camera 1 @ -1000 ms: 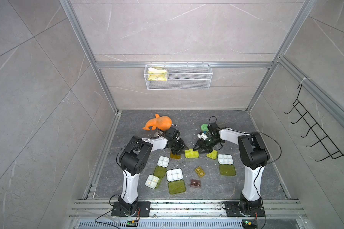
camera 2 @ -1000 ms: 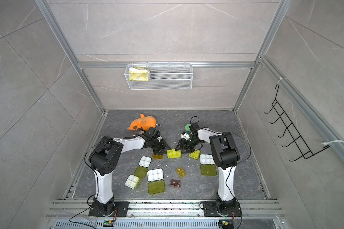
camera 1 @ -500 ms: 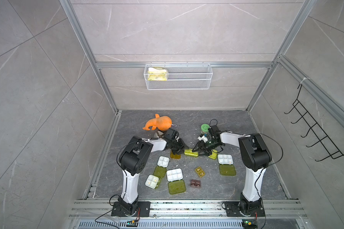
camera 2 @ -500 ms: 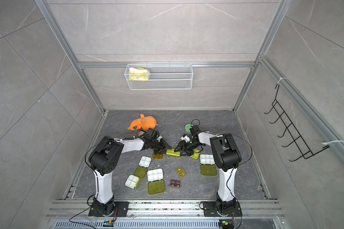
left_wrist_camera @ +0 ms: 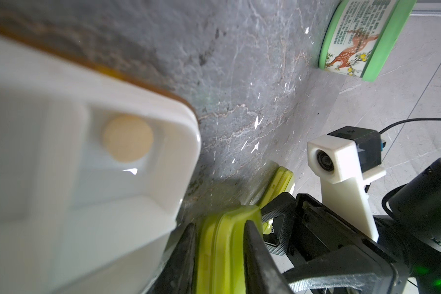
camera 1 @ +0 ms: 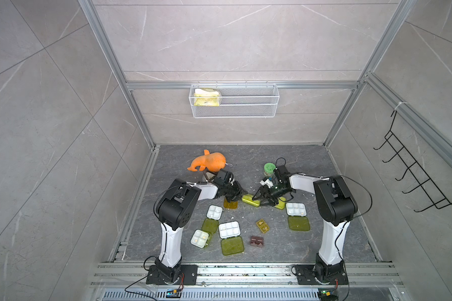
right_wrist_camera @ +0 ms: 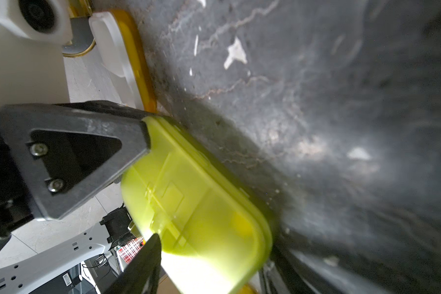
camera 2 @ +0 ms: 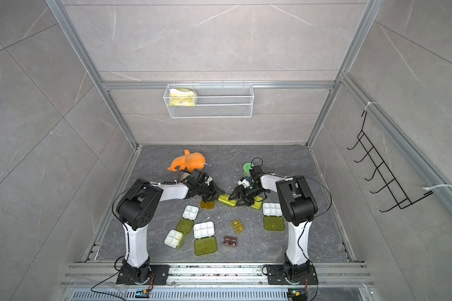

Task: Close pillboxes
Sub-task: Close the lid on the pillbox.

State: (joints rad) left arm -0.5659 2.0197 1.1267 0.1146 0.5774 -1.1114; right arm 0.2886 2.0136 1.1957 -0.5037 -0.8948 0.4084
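Green pillbox point(camera 1: 250, 200): lid down, in the middle of the desk, between both arms.
Left gripper point(left_wrist_camera: 220, 225): pinched tight on its left rim.
Right gripper point(right_wrist_camera: 150, 188): clamped across its right end.
White pillbox point(camera 1: 229, 229): lid open, nearer, apart.

Both arms were folded low, with elbows up and forearms reaching inward, tips nearly meeting at centre. Left end effector point(camera 1: 242, 195) was pinched narrow on one end of a pillbox point(camera 1: 249, 200). Right end effector point(camera 1: 259, 200) gripped the same box's other end with wider jaws. Both wrists were pitched down.
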